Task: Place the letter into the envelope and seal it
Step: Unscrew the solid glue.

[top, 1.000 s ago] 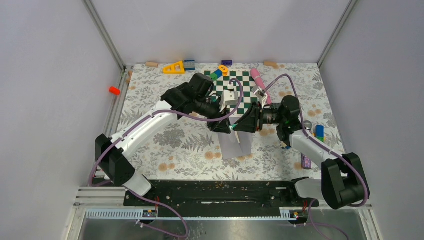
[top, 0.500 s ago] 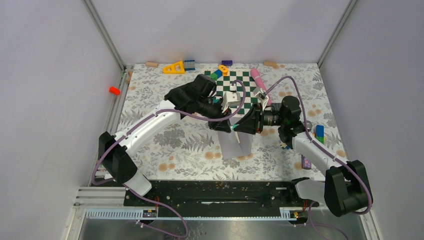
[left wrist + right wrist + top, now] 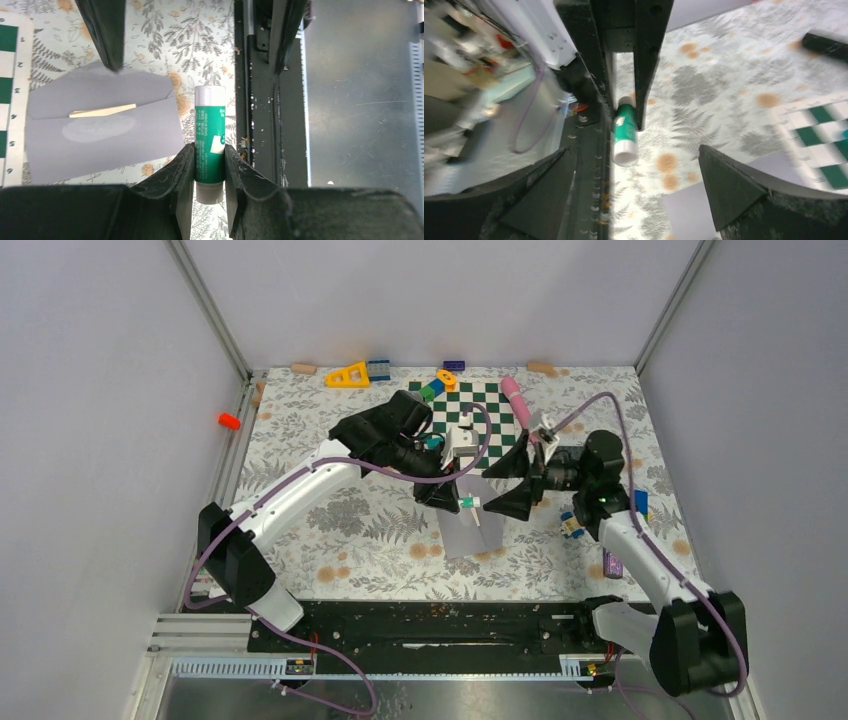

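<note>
Your left gripper [image 3: 209, 150] was closed on a green-and-white glue stick [image 3: 210, 131]. Its 2 fingers pinched the tube at the lower part of the barrel, and the white end projected beyond the fingertips. The jaws were only as far apart as the tube is wide.

Your right gripper [image 3: 522, 480] was wide open and held nothing. Its 2 fingers stood well apart, and the right wrist view showed the glue stick between them but touching neither.

The envelope [image 3: 105, 135] lay flat on the floral cloth [image 3: 340, 530], on the near side of the chequered board [image 3: 478, 410] and just below both grippers. Its triangular flap was folded back and open. A tan strip of the letter [image 3: 102, 111] showed at the mouth. The rest was inside or hidden, and I could not tell which. In the left wrist view, 1 right finger tip hung over the flap's edge. I could not tell whether it touched.
</note>
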